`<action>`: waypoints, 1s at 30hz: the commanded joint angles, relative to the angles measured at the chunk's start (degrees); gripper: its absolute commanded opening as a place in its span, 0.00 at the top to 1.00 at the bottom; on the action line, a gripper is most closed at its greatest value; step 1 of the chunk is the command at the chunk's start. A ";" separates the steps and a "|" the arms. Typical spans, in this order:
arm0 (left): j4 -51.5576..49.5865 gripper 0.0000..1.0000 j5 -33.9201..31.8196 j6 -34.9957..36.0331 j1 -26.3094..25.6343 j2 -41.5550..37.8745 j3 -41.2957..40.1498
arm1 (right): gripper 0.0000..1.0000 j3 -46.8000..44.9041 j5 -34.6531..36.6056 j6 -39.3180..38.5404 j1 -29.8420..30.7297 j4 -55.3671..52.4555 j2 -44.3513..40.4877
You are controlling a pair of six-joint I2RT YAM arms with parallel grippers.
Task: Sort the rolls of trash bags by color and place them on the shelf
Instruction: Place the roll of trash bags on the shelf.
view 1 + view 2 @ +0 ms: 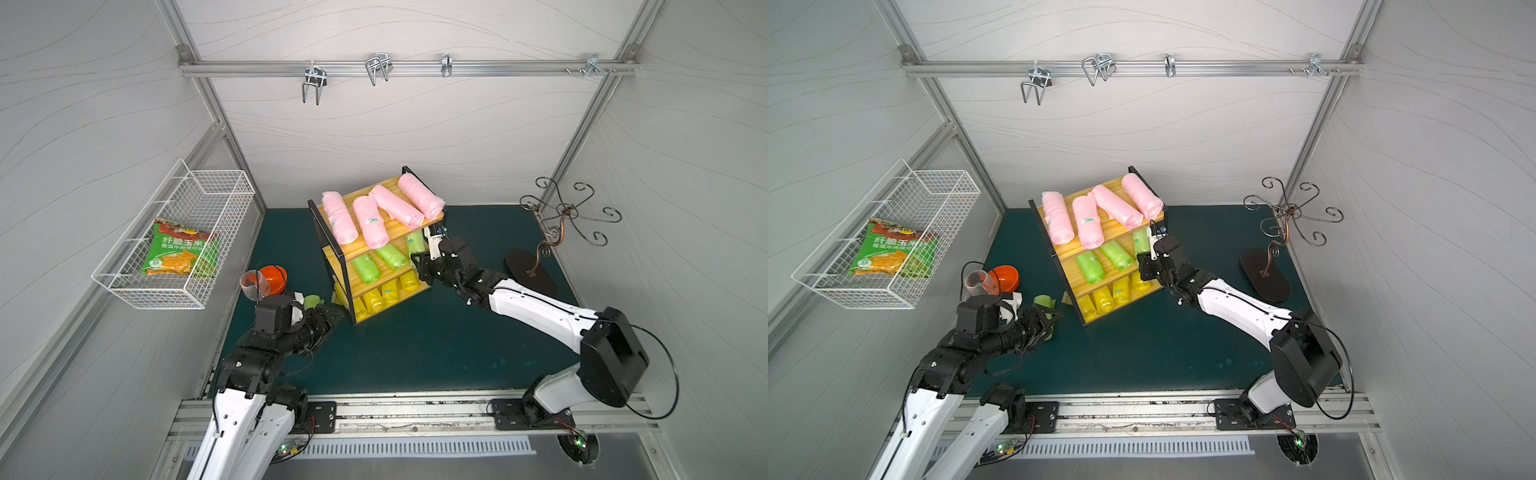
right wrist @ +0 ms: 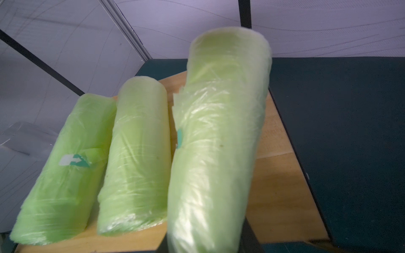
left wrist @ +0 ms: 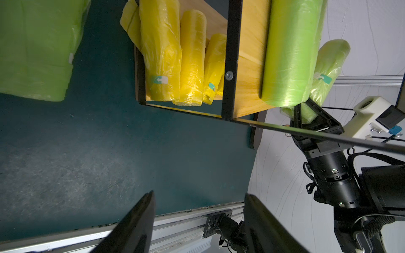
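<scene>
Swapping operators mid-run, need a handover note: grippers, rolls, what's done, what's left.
Left gripper: open, empty, near the loose green roll on the mat.
Right gripper: shut on the held green roll, at the right end of the middle tier of the shelf.
Done: four pink rolls on top, two green rolls in the middle, four yellow rolls at the bottom.
Left: set down the held roll, then shelve the loose one.

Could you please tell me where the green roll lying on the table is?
In both top views the green roll lies left of the shelf's bottom tier, near the orange bowl, beside the open left gripper.
</scene>
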 commanded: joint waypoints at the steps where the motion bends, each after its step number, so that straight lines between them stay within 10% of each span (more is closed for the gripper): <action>1: 1.29 0.31 -0.26 1.17 -0.17 -0.33 0.33 | 0.90 1.84 -4.49 -1.29 1.15 4.09 1.21; 30: -0.61 0.23 -2.48 3.55 -0.14 -0.19 0.67 | 0.24 5.50 -4.52 -4.78 2.95 -8.93 -4.18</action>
